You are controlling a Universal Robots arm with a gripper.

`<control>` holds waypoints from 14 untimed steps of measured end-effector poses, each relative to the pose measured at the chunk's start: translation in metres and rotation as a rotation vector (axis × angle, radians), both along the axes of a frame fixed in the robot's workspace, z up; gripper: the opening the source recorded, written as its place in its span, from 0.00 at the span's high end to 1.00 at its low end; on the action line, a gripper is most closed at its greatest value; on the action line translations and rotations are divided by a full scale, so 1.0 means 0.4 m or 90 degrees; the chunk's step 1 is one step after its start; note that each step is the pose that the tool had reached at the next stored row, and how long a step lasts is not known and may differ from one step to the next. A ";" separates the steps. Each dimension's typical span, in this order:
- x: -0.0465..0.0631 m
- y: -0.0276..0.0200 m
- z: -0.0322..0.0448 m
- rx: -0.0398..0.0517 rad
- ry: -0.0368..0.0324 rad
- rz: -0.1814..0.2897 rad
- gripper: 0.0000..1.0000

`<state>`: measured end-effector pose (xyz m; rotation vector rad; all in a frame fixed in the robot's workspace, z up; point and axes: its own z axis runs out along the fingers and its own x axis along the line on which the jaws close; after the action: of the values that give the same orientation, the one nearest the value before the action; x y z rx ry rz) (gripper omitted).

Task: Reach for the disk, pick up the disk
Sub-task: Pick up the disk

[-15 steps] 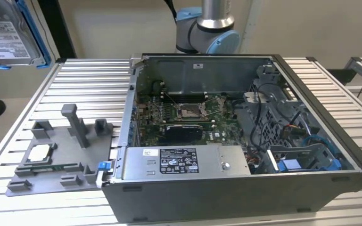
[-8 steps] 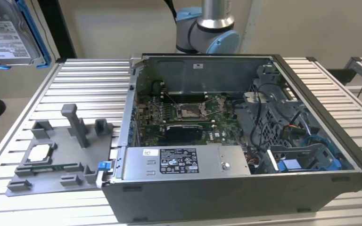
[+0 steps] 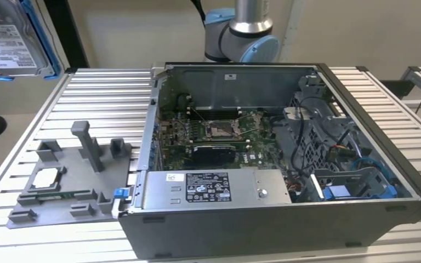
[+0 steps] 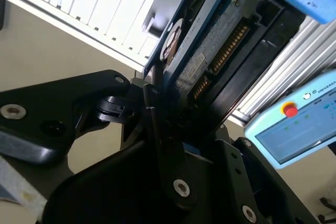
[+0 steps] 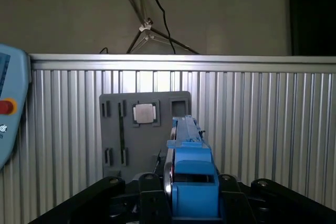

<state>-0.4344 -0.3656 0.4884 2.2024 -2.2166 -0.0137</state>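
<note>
Bench (image 3: 386, 109): you had a wide top of ribbed aluminium slats, pale and matt, carrying everything else.
Computer case (image 3: 269, 230): a big dark grey steel box lay on the bench with its side off, so you looked straight into it.
Arm (image 3: 243, 27): a round silver tube with a blue-capped joint rose behind the case.
Grey tray (image 3: 79, 178): a flat moulded plastic plate with raised posts and slots sat on the bench, on the exterior view's left of the case and just beside it.
Silver box (image 3: 210, 189): a rectangular sheet-metal unit with a white and black label lay in the near part of the case.
Motherboard (image 3: 218, 134): a green board with a square metal socket sat deeper inside the case.
Teach pendant (image 4: 294, 129): a light blue slab with a red button showed beyond the bench edge.
Disk (image 3: 9, 41): your flat silver-grey drive, white label facing the camera and blue plastic bracket round its edges, was up off the bench at the top of the exterior view's left, well apart from the case.
End effector (image 5: 192, 196): its black fingers were closed on the disk from both sides, the disk standing edge-on between them.
Small blue bracket (image 3: 346, 192): it sat in the case's corner bay.
Square chip (image 5: 143, 113): a flat metal-capped piece lay in a tray recess.
</note>
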 end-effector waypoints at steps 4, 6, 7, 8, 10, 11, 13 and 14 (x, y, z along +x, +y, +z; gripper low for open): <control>0.015 0.000 0.000 0.0000 0.0004 0.000 1.00; 0.024 0.000 0.000 0.0000 0.0007 0.000 1.00; 0.028 0.000 0.000 0.0000 0.0009 0.000 1.00; 0.033 0.000 0.000 0.0000 0.0011 0.000 1.00; 0.042 0.000 0.000 0.0000 0.0014 0.000 1.00; 0.046 -0.001 0.000 0.0000 0.0016 0.000 1.00; 0.055 -0.001 0.000 0.0000 0.0019 0.000 1.00; 0.060 -0.001 0.000 0.0000 0.0020 0.000 1.00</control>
<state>-0.4106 -0.3658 0.4884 2.2008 -2.2150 -0.0172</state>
